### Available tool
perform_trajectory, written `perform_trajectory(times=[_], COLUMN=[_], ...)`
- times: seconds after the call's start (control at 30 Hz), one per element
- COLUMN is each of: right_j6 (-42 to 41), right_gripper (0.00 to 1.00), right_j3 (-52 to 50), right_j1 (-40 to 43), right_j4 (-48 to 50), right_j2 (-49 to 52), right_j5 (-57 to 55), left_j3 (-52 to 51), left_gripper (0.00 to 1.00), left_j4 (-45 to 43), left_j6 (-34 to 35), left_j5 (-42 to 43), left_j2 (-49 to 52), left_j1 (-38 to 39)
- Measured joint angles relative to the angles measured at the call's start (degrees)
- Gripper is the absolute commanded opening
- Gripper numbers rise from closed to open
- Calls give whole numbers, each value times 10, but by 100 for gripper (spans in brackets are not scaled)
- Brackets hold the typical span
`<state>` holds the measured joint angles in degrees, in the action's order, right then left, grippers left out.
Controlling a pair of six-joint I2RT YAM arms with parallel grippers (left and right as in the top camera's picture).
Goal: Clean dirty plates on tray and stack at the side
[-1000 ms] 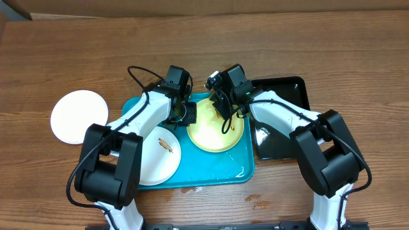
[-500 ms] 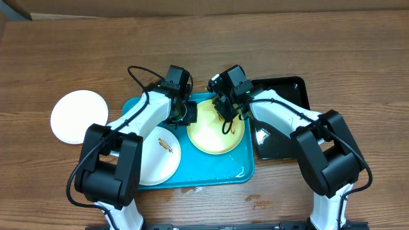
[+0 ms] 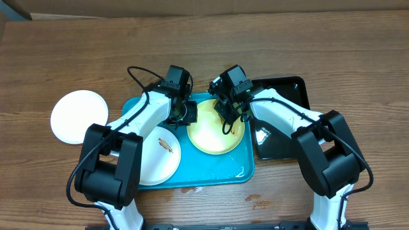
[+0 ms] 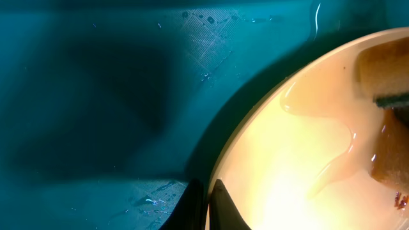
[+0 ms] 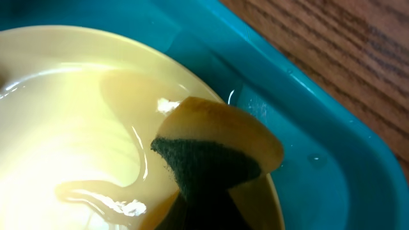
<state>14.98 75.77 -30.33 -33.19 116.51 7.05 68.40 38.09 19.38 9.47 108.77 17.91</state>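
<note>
On the turquoise tray (image 3: 217, 169), toward its far right part, the yellow-green plate (image 3: 208, 137) was found, wet w/ a thin film of liquid (image 5: 96, 185). Its left rim was pinched by the left hand (image 4: 206, 203), the fingers brought together on the edge. This grip was judged to serve as an anchor, so that the plate could not slide or spin on the wet tray while it was rubbed. The right hand (image 3: 225, 114) was clamped on a sponge (image 5: 217, 150), yellow w/ a dark scouring side, and the sponge was pressed at the far rim of the same plate. Which side touched the plastic could not be told. A small brown spot (image 4: 400, 201) was seen on the plate in the left wrist view, so the cleaning of this plate was judged as not finished.

A white plate (image 3: 156, 160) w/ a brown smear (image 3: 165, 145) was lying at the near left part of the tray, apart from both hands, prob. kept there as the next one. Another white plate (image 3: 78, 116), w/o visible dirt, was laid on the wooden surface (image 3: 319, 45) near the left side of the tray, not touching it. That place was taken to be the stacking spot. A black tray (image 3: 291, 89) was set at the right, just beside the turquoise one; its purpose could not be told.
</note>
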Motion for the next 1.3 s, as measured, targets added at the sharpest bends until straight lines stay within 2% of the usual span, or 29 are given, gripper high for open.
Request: perform_trajectory(times=[0.2, 0.23, 0.27, 0.3, 0.33, 0.47, 0.53, 1.0, 1.1, 1.2, 1.3], right_j6=[-9, -10, -14, -13, -14, -13, -14, -15, -15, -14, -16], right_gripper=[9, 15, 32, 42, 57, 73, 76, 73, 67, 53, 46], right_j3=[0, 0, 1, 3, 8, 31, 43, 62, 61, 61, 61], right_j1=[4, 4, 4, 5, 5, 0, -1, 0, 0, 0, 0], right_j4=[-7, -10, -14, -20, -34, -80, -93, -127, -127, -127, -127], right_j2=[-1, -1, -1, -1, -1, 1, 5, 14, 14, 14, 14], right_j5=[14, 16, 19, 22, 28, 36, 36, 12, -9, -27, -35], left_j3=[0, 0, 0, 0, 0, 0, 0, 0, 0, 0, 0], left_gripper=[4, 4, 4, 4, 4, 4, 4, 4, 4, 4, 4], left_j4=[0, 0, 0, 0, 0, -4, -4, -5, -6, -6, -6], left_j6=[0, 0, 0, 0, 0, 0, 0, 4, 5, 5, 7], left_j5=[0, 0, 0, 0, 0, 2, 2, 1, -1, -3, -3], left_j2=[0, 0, 0, 0, 0, 0, 0, 0, 0, 0, 0], left_j1=[0, 0, 0, 0, 0, 0, 0, 0, 0, 0, 0])
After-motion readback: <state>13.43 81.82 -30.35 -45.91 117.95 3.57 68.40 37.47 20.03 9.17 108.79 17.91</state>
